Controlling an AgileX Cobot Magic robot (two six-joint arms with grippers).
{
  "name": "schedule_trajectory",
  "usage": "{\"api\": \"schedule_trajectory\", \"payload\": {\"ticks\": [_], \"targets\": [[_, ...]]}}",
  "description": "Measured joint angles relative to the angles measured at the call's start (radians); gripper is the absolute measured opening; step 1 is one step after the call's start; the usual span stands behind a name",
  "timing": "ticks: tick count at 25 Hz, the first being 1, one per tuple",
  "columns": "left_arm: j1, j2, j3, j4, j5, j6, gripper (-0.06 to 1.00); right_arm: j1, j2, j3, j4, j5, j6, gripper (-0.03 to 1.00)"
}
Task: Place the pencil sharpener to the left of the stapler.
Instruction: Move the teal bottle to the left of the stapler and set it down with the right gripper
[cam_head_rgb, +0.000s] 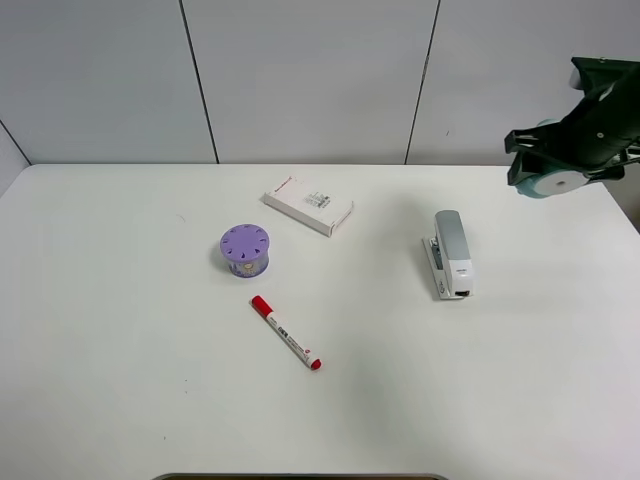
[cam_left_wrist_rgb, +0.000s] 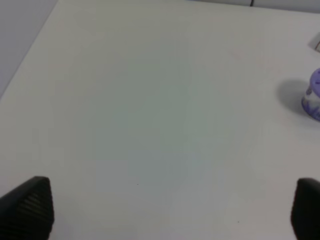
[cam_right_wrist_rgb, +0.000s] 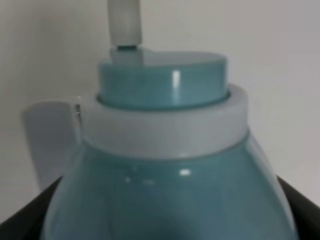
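Right gripper (cam_head_rgb: 547, 157) around pencil sharpener (cam_head_rgb: 550, 183)

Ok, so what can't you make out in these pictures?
Right wrist view: pencil sharpener blurred, filling the frame, cut off by the edge.
Exterior high view: print on the white box too small.
Left wrist view: purple cylinder cut by the edge; left gripper shows fingertips only.

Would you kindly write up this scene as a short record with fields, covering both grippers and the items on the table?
right gripper: shut on the pencil sharpener, to the right of the stapler in the high view
left gripper: open, holding nothing
stapler: lying on the table
left of stapler: white box, purple cylinder, red marker
task status: pencil sharpener not yet placed
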Motion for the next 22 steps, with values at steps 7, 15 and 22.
{"api": "schedule_trajectory", "payload": {"ticks": [7, 15, 22], "targets": [[0.000, 0.000, 0.000, 0.000, 0.000, 0.000, 0.95, 0.146, -0.002, -0.019, 0.008, 0.001, 0.101, 0.67], [0.000, 0.000, 0.000, 0.000, 0.000, 0.000, 0.95, 0.284, 0.015, -0.154, 0.006, 0.056, 0.224, 0.67], [0.000, 0.000, 0.000, 0.000, 0.000, 0.000, 0.95, 0.362, 0.075, -0.169, 0.001, 0.070, 0.265, 0.67]]}}
